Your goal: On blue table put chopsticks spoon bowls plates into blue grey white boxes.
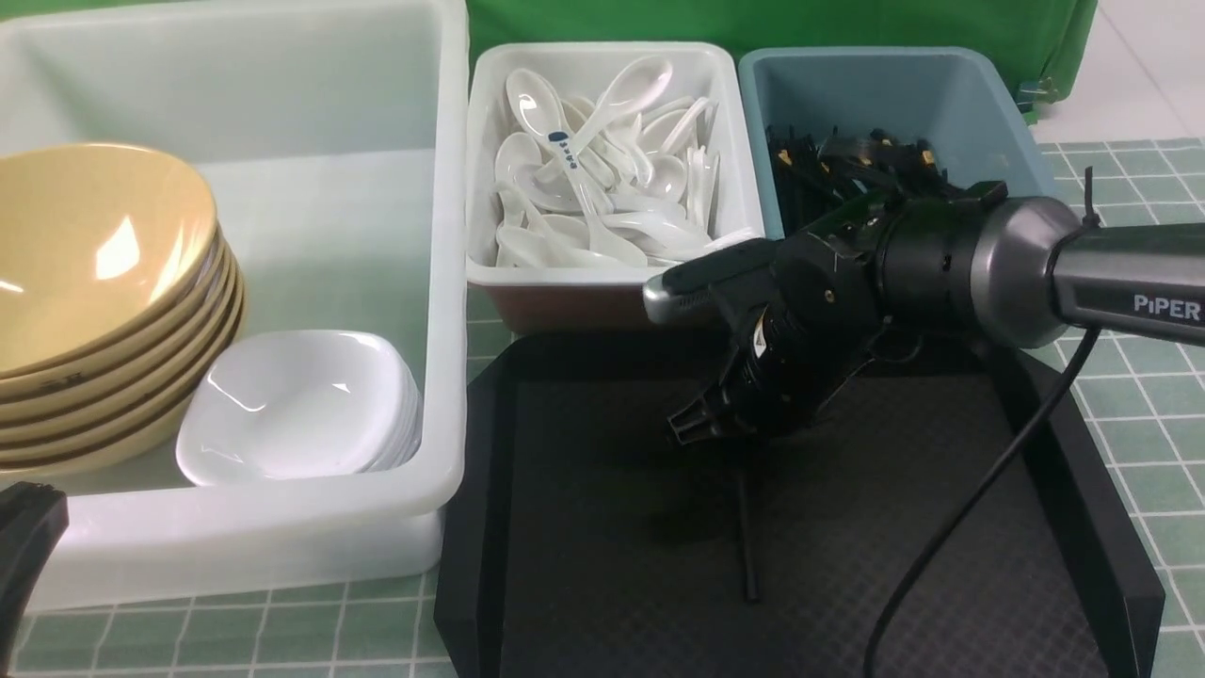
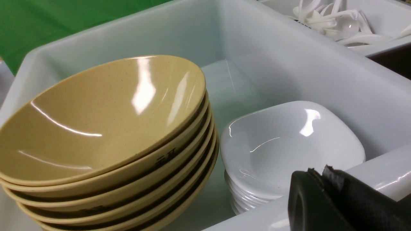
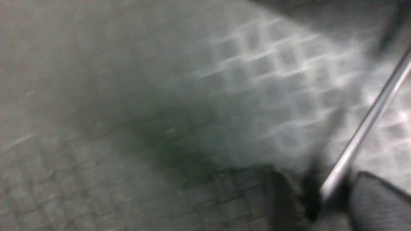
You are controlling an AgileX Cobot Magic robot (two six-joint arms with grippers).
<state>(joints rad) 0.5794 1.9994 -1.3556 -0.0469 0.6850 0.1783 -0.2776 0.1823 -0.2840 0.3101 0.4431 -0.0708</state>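
Observation:
My right gripper [image 1: 701, 428] hangs over the black tray [image 1: 941, 546], closing on a dark chopstick [image 1: 747, 537] whose lower end touches the tray. In the blurred right wrist view the chopstick [image 3: 362, 131] runs out from between the fingers of the gripper [image 3: 324, 195]. My left gripper [image 1: 24, 537] is shut and empty at the near rim of the big white box [image 1: 442, 282]; it also shows in the left wrist view [image 2: 316, 171]. That box holds stacked yellow bowls [image 1: 94, 245] and stacked white dishes [image 1: 292, 405].
A small white box [image 1: 612, 275] full of white spoons [image 1: 602, 179] stands behind the tray. A blue box [image 1: 941, 71] beside it holds several dark chopsticks [image 1: 847, 160]. The right arm's cable [image 1: 979, 490] hangs over the tray. Green checked cloth [image 1: 1148, 395] covers the table.

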